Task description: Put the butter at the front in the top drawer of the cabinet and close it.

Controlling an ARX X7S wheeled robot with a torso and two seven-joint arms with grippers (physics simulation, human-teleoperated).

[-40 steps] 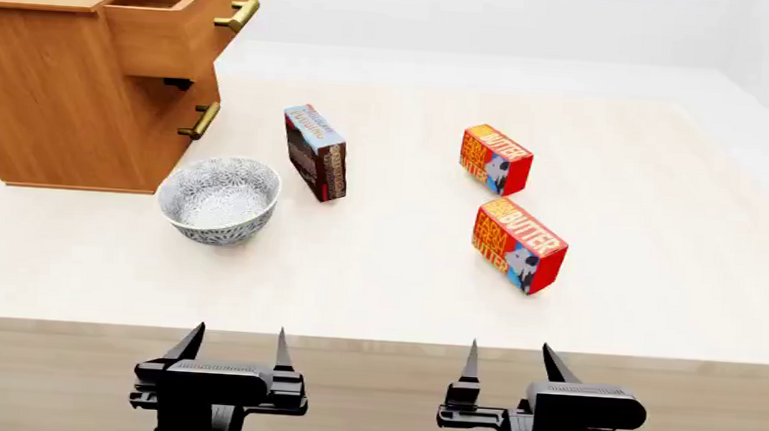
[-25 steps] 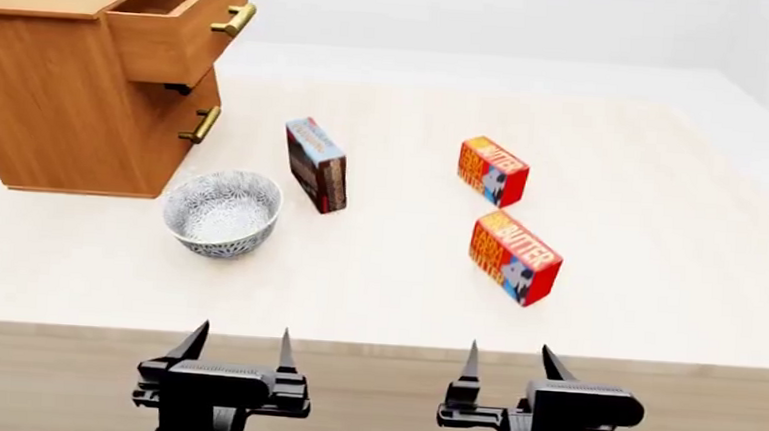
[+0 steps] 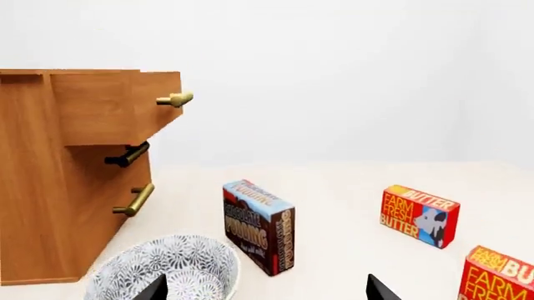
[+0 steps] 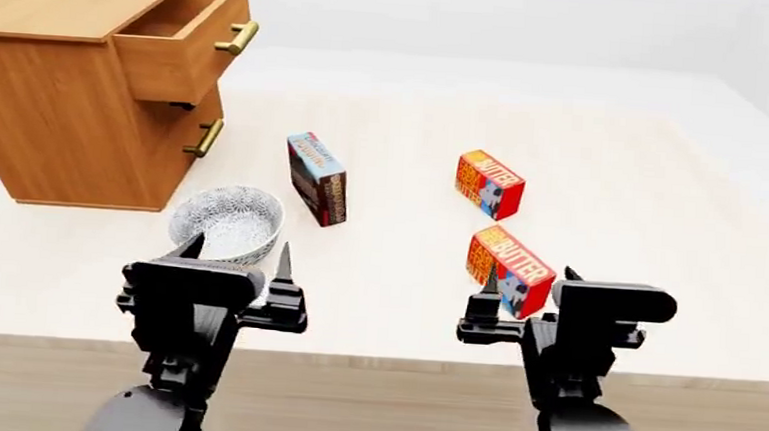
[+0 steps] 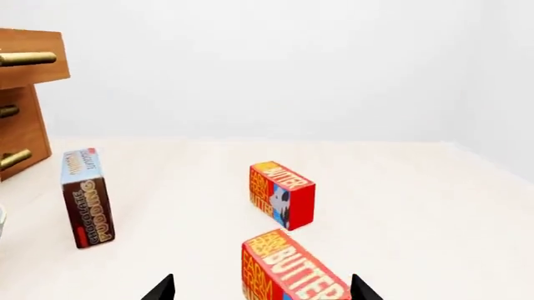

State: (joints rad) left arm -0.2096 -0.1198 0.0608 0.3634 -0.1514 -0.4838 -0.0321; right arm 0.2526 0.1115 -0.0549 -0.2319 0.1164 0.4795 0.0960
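The front butter lies on the table close in front of my right gripper, which is open and empty. In the right wrist view the box sits between the spread fingertips of the gripper, with nothing touching it. The second butter lies farther back. The cabinet stands at the far left with its top drawer pulled open. My left gripper is open and empty, just in front of the bowl.
A patterned white bowl sits near the cabinet's front corner. The chocolate pudding box stands upright between the bowl and the butters. The lower drawer is shut. The table's front edge runs under both arms.
Both arms have risen and moved forward over the table's front edge. The right gripper has come up to the front butter. The head view has shifted slightly. No object has moved.
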